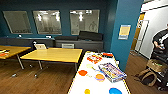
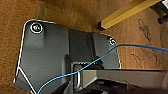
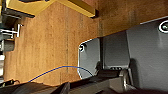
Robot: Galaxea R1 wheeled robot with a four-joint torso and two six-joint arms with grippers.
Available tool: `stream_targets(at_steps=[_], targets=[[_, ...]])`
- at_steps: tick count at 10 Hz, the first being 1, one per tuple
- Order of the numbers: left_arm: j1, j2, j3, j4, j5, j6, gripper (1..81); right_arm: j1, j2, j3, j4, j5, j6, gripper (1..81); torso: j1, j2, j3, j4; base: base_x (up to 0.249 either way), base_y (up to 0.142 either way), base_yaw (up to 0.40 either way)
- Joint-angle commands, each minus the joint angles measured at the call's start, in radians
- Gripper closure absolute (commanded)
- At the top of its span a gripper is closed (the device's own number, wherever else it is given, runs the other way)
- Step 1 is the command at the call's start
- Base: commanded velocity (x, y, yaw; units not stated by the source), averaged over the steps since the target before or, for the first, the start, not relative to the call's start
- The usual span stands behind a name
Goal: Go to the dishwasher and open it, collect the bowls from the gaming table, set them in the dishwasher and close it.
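The gaming table (image 1: 100, 86) stretches ahead, carrying an orange bowl (image 1: 82, 72), a blue bowl (image 1: 115, 91), a flat game box (image 1: 111, 72) and other bright items. Yellow-wood tables (image 1: 53, 54) stand to its left; a person (image 1: 161, 42) and bags (image 1: 147, 76) to its right. Whether either arm's fingers are spread or pressed together, I cannot tell.

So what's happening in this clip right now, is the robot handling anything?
Nothing is being handled at this moment. The head view looks down the gaming table, a long white top with yellow edges. On it sit an orange bowl, a blue bowl, another orange-toned bowl, a flat game box and a few other small items. Yellow-wood tables stand to the left on the wooden floor, and a person stands at the right edge. Both wrist views look down at the floor.
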Motion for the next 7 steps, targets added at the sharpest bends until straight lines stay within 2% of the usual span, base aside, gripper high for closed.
stream_targets(at_steps=[1,2,3,5,7], targets=[[-0.041,-0.018,0.012,-0.003,0.039,0.001,1.0,0.053,-0.109,0.161,0.555,-0.01,-0.348,1.0,0.0,0.0,0.0,0.0,0.0,0.0,0.0],[-0.039,-0.016,0.013,-0.002,0.039,0.001,1.0,0.075,-0.148,0.216,0.681,-0.048,-0.498,1.0,0.0,0.0,0.0,0.0,0.0,0.0,0.0],[-0.04,-0.013,0.012,-0.002,0.039,0.001,1.0,0.1,-0.182,0.262,0.687,-0.082,-0.537,1.0,0.0,0.0,0.0,0.0,0.0,0.0,0.0],[-0.039,-0.013,0.013,0.0,0.039,0.001,1.0,0.156,-0.292,0.406,0.688,-0.081,-0.545,1.0,0.0,0.0,0.0,0.0,0.0,0.0,0.0],[-0.039,-0.016,0.013,-0.002,0.039,0.001,1.0,0.207,-0.441,0.57,0.694,-0.066,-0.536,1.0,0.0,0.0,0.0,0.0,0.0,0.0,0.0]])
